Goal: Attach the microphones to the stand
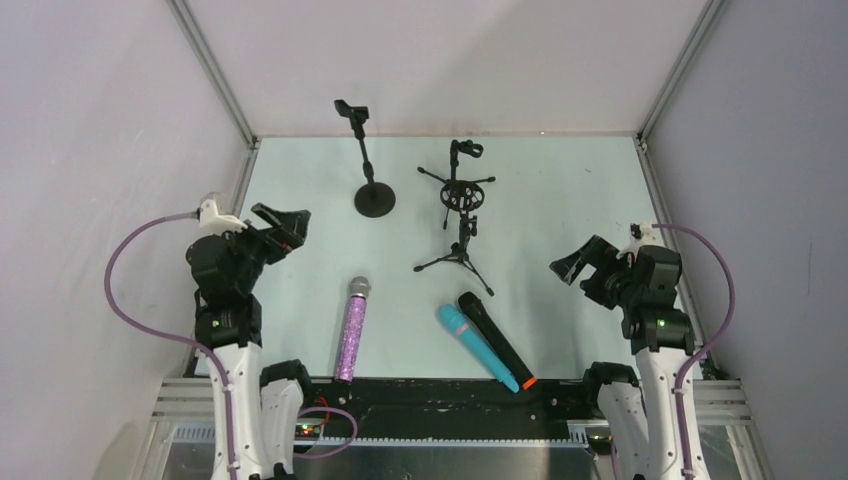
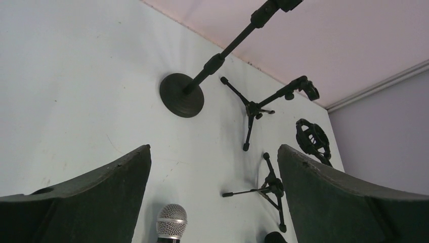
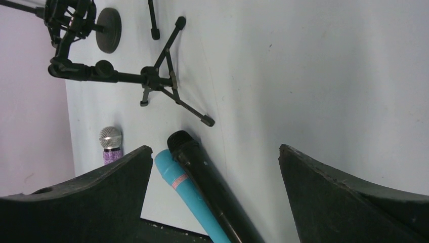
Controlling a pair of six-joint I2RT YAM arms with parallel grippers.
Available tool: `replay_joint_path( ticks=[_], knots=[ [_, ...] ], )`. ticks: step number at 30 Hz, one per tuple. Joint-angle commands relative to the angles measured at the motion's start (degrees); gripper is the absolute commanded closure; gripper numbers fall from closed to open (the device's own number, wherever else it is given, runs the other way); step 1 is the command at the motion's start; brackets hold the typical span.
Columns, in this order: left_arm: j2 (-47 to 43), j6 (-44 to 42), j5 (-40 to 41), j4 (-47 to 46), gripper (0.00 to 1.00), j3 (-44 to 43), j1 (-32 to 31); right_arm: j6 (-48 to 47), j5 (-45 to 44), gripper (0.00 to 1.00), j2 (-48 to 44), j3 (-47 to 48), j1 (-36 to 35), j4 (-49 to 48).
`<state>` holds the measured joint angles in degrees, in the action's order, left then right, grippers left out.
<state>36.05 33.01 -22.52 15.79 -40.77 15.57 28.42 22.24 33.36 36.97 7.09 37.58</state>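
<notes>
Three microphones lie near the table's front edge: a purple glittery one (image 1: 352, 330) with a silver mesh head (image 2: 171, 221), a turquoise one (image 1: 478, 348) and a black one with an orange end (image 1: 495, 340), the last two side by side (image 3: 184, 187) (image 3: 207, 177). Behind them are a round-base stand (image 1: 374, 198), a tripod stand with a clip (image 1: 465, 152) and a tripod stand with a shock mount (image 1: 460, 250). My left gripper (image 1: 283, 225) hangs open at the left, above the table. At the right, my right gripper (image 1: 572, 262) is open too. Neither holds anything.
Pale walls and metal frame posts (image 1: 215, 75) close in the table on three sides. A black rail (image 1: 440, 392) runs along the front edge just in front of the microphones' tails. The two arm bases stand at the near corners.
</notes>
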Motion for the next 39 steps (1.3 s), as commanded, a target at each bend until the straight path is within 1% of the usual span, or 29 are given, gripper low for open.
replay_joint_path(
  ticks=[1,5,9,15,21,28,33,37,39],
  knots=[
    [0.2,-0.9,1.1,0.4,0.02,-0.5,0.7,-0.6,4.6,0.0,4.2,-0.2,-0.1,-1.4],
    [0.9,-3.5,-0.7,0.4,0.02,1.4,0.6,1.0,9.4,0.0,9.2,-0.2,-0.3,-5.5],
    [2.3,-5.6,-1.1,0.4,0.02,2.5,0.7,2.9,10.8,0.0,12.9,-0.2,-1.4,-10.1],
    [6.8,-2.0,-0.6,0.3,0.02,3.2,0.7,2.6,8.0,0.0,18.4,2.0,-6.1,-11.4],
    [12.4,-2.8,-2.7,0.4,0.02,2.5,0.7,-0.3,6.1,0.0,24.2,5.1,-11.4,-10.1],
    [13.6,-4.9,-6.4,0.4,0.02,2.1,0.7,0.4,2.4,0.0,28.8,6.5,-20.4,-11.8],
    [13.7,-5.2,-8.1,0.4,0.02,3.1,0.0,-3.1,0.7,0.0,34.8,13.9,-24.7,-6.2],
    [16.3,-6.0,-7.9,0.3,0.02,2.8,-2.8,-6.1,-3.9,0.0,36.8,17.4,-28.4,-2.1],
    [17.8,-6.3,-7.5,0.3,0.02,2.5,-4.2,-7.2,-7.2,0.0,36.7,17.6,-29.8,-0.5]
  ],
)
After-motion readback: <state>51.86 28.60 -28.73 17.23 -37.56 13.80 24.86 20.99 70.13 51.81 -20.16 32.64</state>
